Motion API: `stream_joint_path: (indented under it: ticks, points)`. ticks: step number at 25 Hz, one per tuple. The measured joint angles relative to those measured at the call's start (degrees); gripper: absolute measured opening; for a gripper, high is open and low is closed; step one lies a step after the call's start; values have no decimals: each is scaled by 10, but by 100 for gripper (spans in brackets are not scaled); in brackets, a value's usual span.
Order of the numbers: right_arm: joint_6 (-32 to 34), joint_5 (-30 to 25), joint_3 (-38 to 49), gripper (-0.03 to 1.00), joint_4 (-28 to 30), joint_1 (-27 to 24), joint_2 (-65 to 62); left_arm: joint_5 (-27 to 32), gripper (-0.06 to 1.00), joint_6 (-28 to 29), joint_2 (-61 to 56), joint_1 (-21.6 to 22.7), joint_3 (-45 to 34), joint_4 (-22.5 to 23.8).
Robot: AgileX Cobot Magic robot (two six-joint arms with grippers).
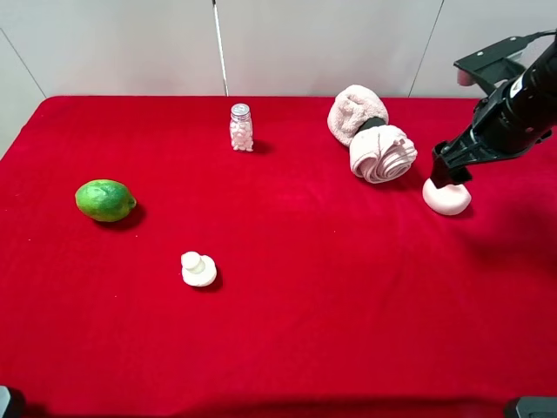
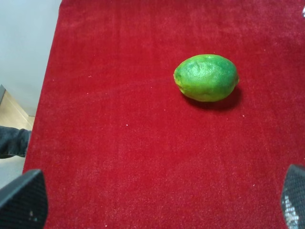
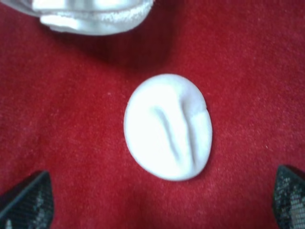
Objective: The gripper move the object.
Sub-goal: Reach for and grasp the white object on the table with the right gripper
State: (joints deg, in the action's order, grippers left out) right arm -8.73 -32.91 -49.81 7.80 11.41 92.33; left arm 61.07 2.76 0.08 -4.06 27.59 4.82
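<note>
Two towels [image 1: 383,153], one dome [image 1: 446,198] (one lime [image 1: 104,199])

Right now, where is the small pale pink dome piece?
In the exterior high view the dome piece lies at the right of the red cloth, just right of the rolled pink towel, beneath the open right end effector.

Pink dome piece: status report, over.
Right gripper open, directly over pink dome, no grip. Left gripper open, empty. Rolled towels close beside dome.

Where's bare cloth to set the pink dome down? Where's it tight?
Free: red cloth right of the white mushroom-shaped piece; also between green lime and small glass jar. Crowded: far right, rolled pink towels, pale pink dome, open right gripper.
</note>
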Motion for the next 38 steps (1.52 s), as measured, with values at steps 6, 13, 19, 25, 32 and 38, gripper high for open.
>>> stream_joint_path:
  ticks: [6, 13, 19, 25, 32, 38]
  points:
    - [0, 22, 0, 69, 20, -12, 41, 0, 97, 0, 0, 0, 0, 0]
    - [-6, 40, 0, 69, 39, -32, 61, 0, 97, 0, 0, 0, 0, 0]
    - [-11, 65, 0, 69, 53, -48, 70, 0, 97, 0, 0, 0, 0, 0]
    - [-15, 88, 0, 69, 55, -58, 110, 0, 97, 0, 0, 0, 0, 0]
    - [-15, 120, 0, 69, 54, -58, 139, 0, 97, 0, 0, 0, 0, 0]
    - [-15, 130, -1, 69, 52, -58, 154, 0, 97, 0, 0, 0, 0, 0]
